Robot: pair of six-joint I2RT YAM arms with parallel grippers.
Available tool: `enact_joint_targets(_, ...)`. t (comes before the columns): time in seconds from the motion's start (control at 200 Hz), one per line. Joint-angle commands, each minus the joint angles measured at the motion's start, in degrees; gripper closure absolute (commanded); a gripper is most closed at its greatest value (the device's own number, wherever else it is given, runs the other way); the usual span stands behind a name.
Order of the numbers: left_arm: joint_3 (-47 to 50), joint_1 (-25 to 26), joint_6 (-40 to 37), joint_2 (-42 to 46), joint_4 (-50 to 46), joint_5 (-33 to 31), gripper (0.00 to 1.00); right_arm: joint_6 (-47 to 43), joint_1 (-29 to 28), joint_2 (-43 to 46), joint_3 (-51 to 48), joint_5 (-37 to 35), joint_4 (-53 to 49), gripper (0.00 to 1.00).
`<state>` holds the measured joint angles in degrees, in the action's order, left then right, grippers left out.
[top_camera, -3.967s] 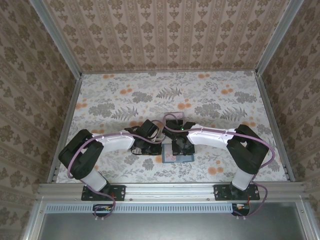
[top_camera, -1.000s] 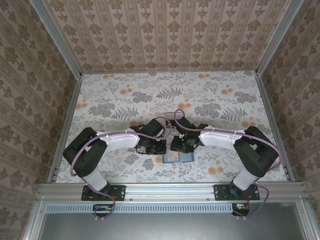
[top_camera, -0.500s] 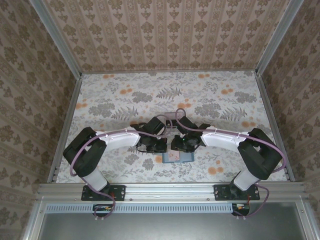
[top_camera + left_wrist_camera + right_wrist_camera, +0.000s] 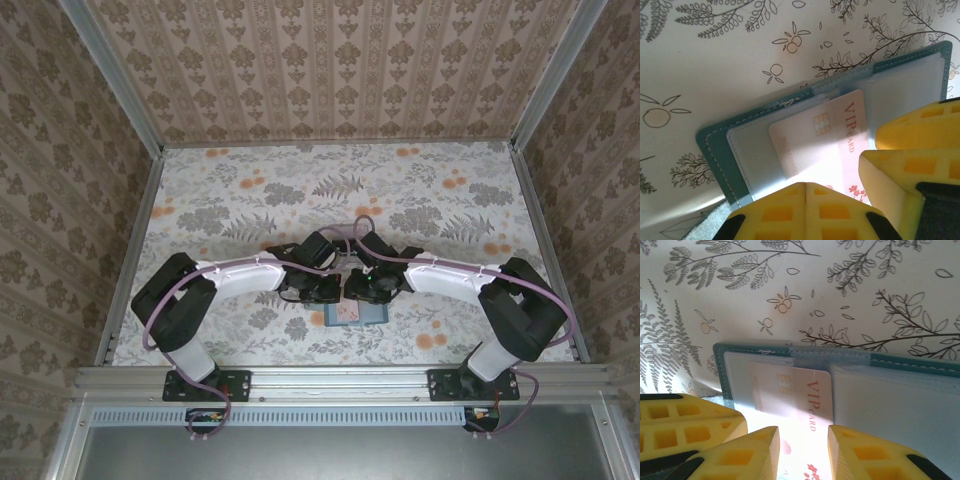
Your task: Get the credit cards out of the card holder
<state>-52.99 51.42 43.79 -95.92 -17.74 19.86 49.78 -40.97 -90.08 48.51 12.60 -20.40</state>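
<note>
The teal card holder (image 4: 374,315) lies open on the table near the front edge, between both grippers. In the left wrist view a pinkish-white credit card (image 4: 825,132) marked VIP sticks partway out of the holder's (image 4: 710,150) clear sleeve. My left gripper (image 4: 806,185) is shut, its tips at the near edge of that sleeve with nothing between them. The right gripper (image 4: 803,434) is open, its two fingers standing apart over the exposed end of the card (image 4: 805,395). From above, the left gripper (image 4: 322,293) and right gripper (image 4: 362,293) almost touch over the holder.
The table (image 4: 230,200) has a floral cloth, and patterned walls close it in on three sides. A metal rail (image 4: 340,378) runs along the front by the arm bases. The left gripper's yellow finger (image 4: 685,425) intrudes at the right wrist view's lower left.
Over the last second the left gripper has slid right, closer to the right gripper. The holder stays where it was.
</note>
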Motion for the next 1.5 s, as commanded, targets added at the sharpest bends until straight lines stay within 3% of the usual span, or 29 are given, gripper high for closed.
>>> enact_joint_targets(0.0, -1.4, 0.6, 0.1, -1.7, 0.2, 1.3, 0.99, -0.4, 0.2, 0.8, -0.8, -0.9, -2.7, 0.68)
enact_joint_targets(0.9, 0.3, 0.6, -1.2, -4.8, -1.2, 0.6, 1.00, 2.2, 0.6, -2.0, -3.7, 7.6, 6.6, 0.70)
enact_joint_targets(1.495, 1.0, 0.5, -1.0, -4.2, -0.4, 0.9, 1.00, 4.4, 1.0, 2.0, -6.0, 10.5, 11.1, 0.81)
